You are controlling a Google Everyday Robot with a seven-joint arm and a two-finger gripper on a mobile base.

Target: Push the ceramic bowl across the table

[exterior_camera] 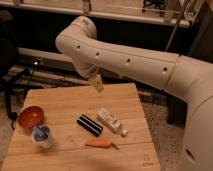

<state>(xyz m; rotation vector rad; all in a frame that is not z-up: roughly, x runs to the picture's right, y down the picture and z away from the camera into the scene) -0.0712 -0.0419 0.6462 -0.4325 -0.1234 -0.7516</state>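
The ceramic bowl (31, 116) is small, round, orange-red and glossy. It sits near the left edge of the light wooden table (65, 102). A clear cup with blue contents (41, 136) stands right in front of it, touching or nearly touching. My white arm reaches in from the right and bends down over the table's far edge. The gripper (96, 83) hangs there as a yellowish tip above the far middle of the table, well to the right of the bowl and behind it.
A black oblong object (90, 125), a white bottle lying on its side (111, 121) and an orange carrot (98, 144) lie mid-table. A small logo mark (146, 162) is at the near right corner. Dark chair frames and cables stand left of the table.
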